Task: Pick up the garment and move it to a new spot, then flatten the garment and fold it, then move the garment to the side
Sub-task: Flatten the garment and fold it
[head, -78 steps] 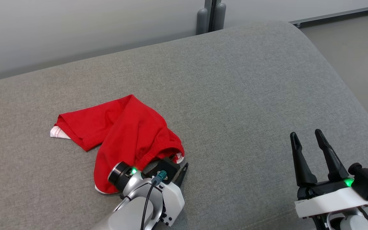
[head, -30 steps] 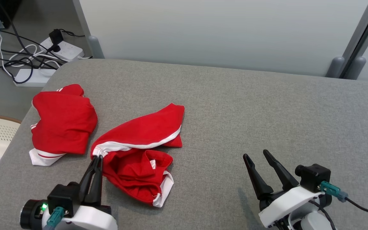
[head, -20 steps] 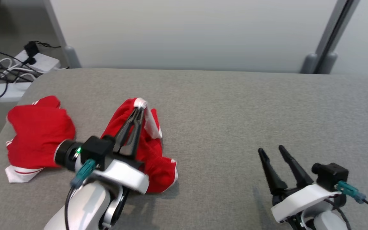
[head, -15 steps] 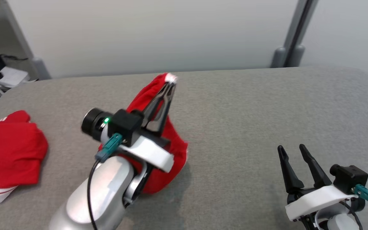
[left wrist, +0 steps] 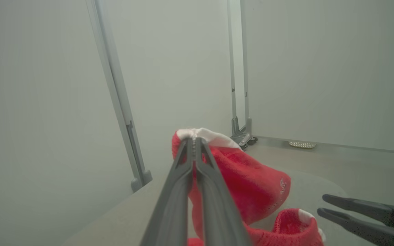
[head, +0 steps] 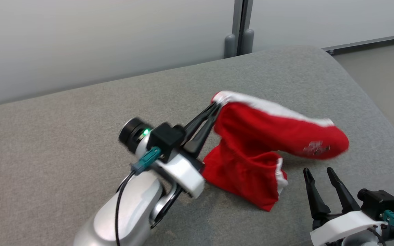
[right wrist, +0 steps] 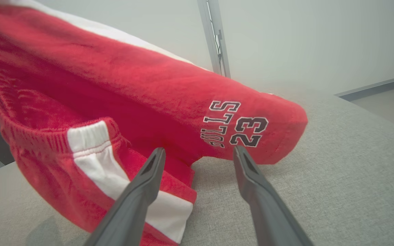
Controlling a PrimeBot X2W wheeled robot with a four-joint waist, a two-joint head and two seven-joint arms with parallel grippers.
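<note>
Garment (head: 251,136) carried rightward, hem clenched in left claw (head: 214,107); right claw (head: 317,169) spread, just beside.

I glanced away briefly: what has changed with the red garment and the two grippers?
The left gripper, jaws shut on the white edge of the red garment, has lifted it off the grey cushion and swung it rightward, close to the right gripper; its lower end hangs loose. The right gripper stayed open, empty.
</note>
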